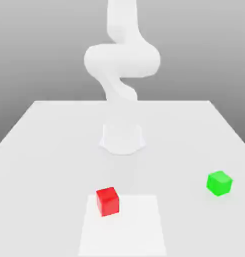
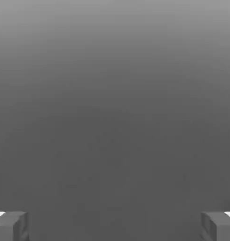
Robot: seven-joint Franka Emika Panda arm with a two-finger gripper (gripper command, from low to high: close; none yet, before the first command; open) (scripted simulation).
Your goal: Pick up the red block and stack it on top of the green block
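Note:
The red block (image 1: 107, 201) rests on the white table (image 1: 54, 150), near the front and slightly toward the exterior view's left. The green block (image 1: 219, 182) sits on the table apart from it, toward the exterior view's right. Neither block touches the other. In the hand view my gripper (image 2: 115, 226) is open: its two grey fingertips (image 2: 11, 225) stand far apart, and between them is plain grey background with nothing held. The white arm (image 1: 121, 60) rises from its base and curls upward behind the blocks.
The arm's round base (image 1: 123, 138) stands mid-table, behind the red block. A lighter square patch (image 1: 129, 231) marks the table front, with the red block at its far corner. The table's far edge (image 1: 122, 102) runs behind the base.

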